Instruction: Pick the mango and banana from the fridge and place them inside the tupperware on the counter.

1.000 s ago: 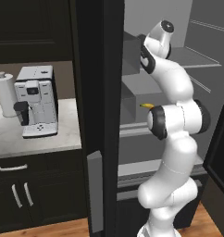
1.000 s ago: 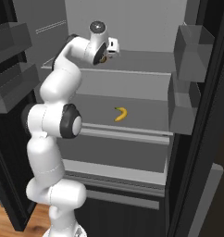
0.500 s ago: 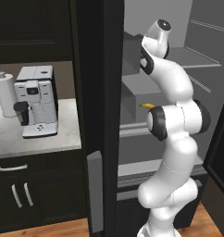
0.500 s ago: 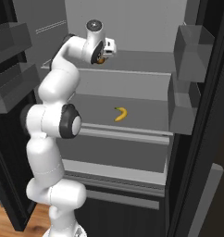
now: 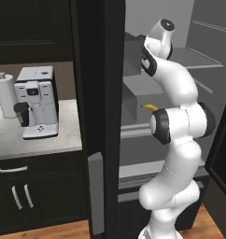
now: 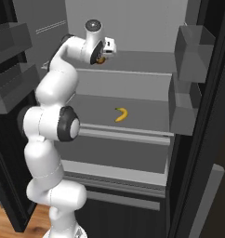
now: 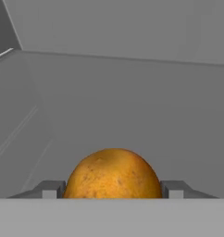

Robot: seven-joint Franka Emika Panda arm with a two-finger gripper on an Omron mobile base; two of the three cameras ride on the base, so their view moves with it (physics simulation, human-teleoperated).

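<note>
Hand: your hand (image 7: 113,190) sits on the upper fridge (image 6: 133,88) shelf, a finger at each side of the mango (image 7: 113,173), closed against it.
Mango: in the right base view you glimpse only an orange sliver (image 6: 101,60) behind the wrist.
Banana: it lies alone on the shelf below (image 6: 121,114); the left base view shows only its tip (image 5: 150,107).
Tabletop: the left base view gives you the tabletop (image 5: 35,142), a coffee machine (image 5: 36,101) and a paper towel roll (image 5: 6,94).
Writing: you can read none.
</note>
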